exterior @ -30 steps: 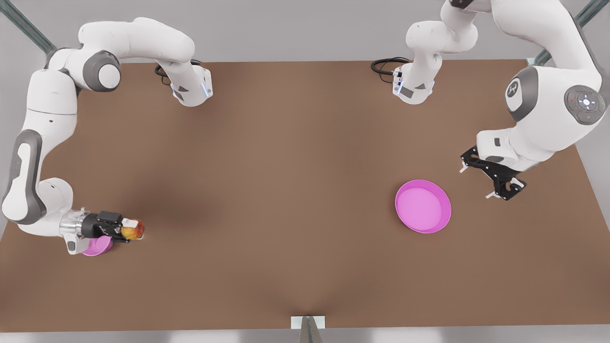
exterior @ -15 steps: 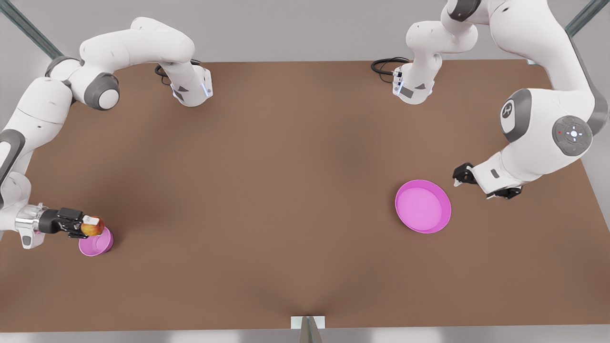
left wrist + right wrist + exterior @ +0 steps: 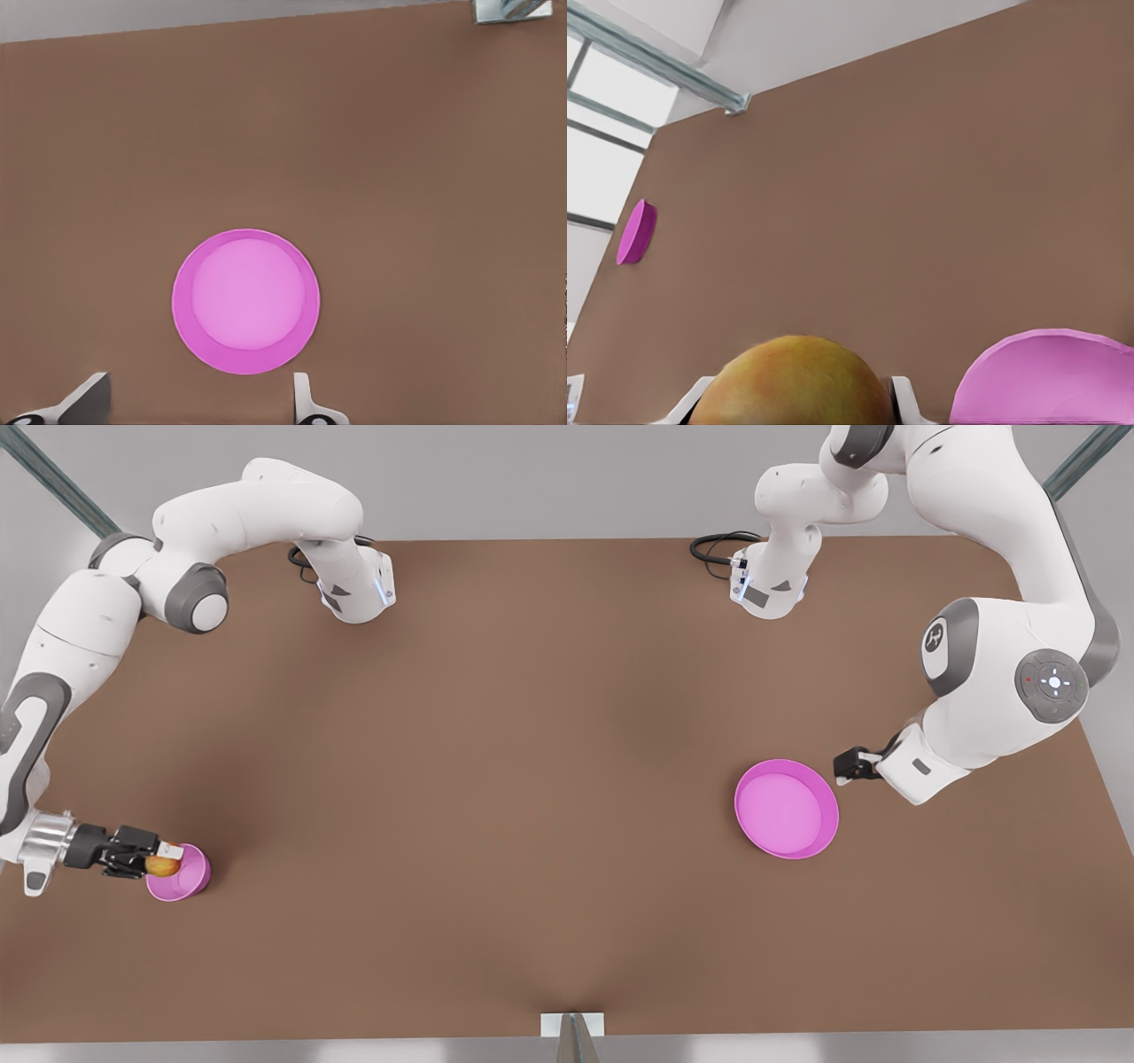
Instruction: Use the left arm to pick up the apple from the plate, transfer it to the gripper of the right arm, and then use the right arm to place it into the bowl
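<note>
While the front view shows the right tool [image 3: 152, 862] now dropped beside the small deep pink bowl [image 3: 182, 875], clamped on the small red-orange apple [image 3: 161, 864], release looks near. Left wrist view: left tool [image 3: 199, 403] spread apart above the wide shallow magenta plate [image 3: 245, 301], waiting. Right wrist view: apple between the pads, bowl just beside on the brown desk [image 3: 921, 195].

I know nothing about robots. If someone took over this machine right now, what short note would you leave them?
Right pincer: shut on the apple, at the rim of the bowl, on the front view's left.
Left pincer: open, holding nothing, above the table by the plate, waiting.
Done: apple off the plate and passed to the right arm.
Left: let the apple go into the bowl; it is not yet released.
</note>
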